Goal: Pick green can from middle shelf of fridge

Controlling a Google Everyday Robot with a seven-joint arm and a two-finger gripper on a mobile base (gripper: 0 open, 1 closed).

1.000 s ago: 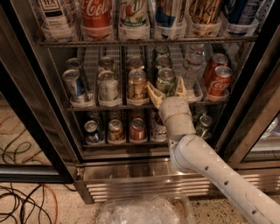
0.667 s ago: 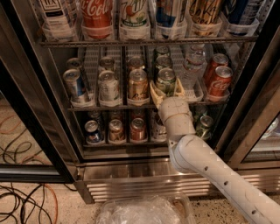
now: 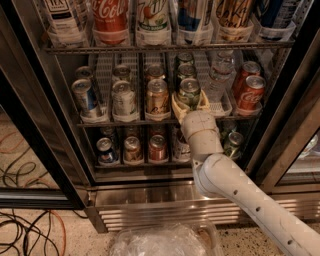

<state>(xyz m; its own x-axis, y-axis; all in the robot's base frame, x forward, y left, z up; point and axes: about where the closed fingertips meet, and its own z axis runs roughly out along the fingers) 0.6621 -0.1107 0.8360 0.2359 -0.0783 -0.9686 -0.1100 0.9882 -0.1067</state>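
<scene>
The green can (image 3: 190, 90) stands at the front of its lane on the middle shelf (image 3: 130, 121) of the fridge (image 3: 47, 150), with more green cans behind it. My gripper (image 3: 190, 104) reaches in from the lower right on its white arm. It is closed, with its yellowish fingers (image 3: 176, 102) on either side of the green can's lower half. The can stands upright on the rack.
A gold-tan can (image 3: 157, 97) is just left of the green can, and a clear bottle (image 3: 217, 80) and red Coca-Cola cans (image 3: 250, 92) are to its right. Tall bottles (image 3: 110, 15) fill the rack above. Small cans (image 3: 132, 148) sit below. Cables (image 3: 25, 230) lie on the floor.
My gripper has stayed in place, and its fingers have closed around the green can. The cans have not moved.
</scene>
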